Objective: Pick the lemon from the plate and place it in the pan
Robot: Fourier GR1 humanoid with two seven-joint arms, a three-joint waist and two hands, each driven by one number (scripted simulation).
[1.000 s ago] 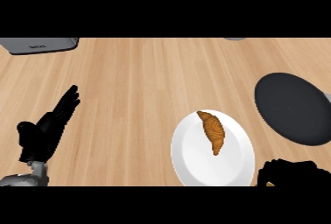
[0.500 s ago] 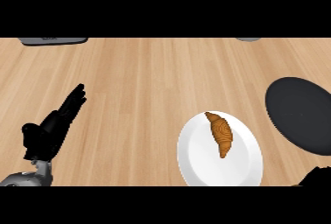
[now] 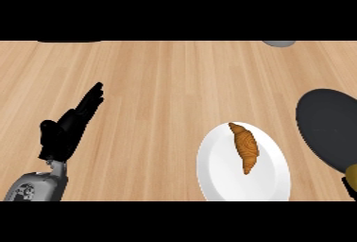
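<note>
— Fingers on the left hand [image 3: 61, 138]: what are they doing?

— They are straight and relaxed and hold nothing. That hand rests at the view's left, well apart from everything else. Of the right hand [image 3: 349, 188] only a black sliver shows at the lower right edge, so I cannot tell its state.

— And the lemon?

— I see no lemon on the plate. What lies there is a croissant [image 3: 244, 147]. It is golden-brown and ridged, thick in the middle and tapering to points, and it lies lengthwise on the upper half of the white plate [image 3: 222, 182].

— How would it handle?

— My guess is that it is light, dry and flaky, so it would crush easily but not slip. I'd take it across the thick middle from both long sides and avoid the brittle tips.

— What's around it?

— The dark round pan [image 3: 327, 125] sits just right of the plate, partly cut off by the edge. Below it is a small dull-yellow patch [image 3: 351, 171], and too little of it shows to name. Both plate and pan stand on the wooden counter [image 3: 174, 80], with a grey object [image 3: 279, 43] far up top.
</note>
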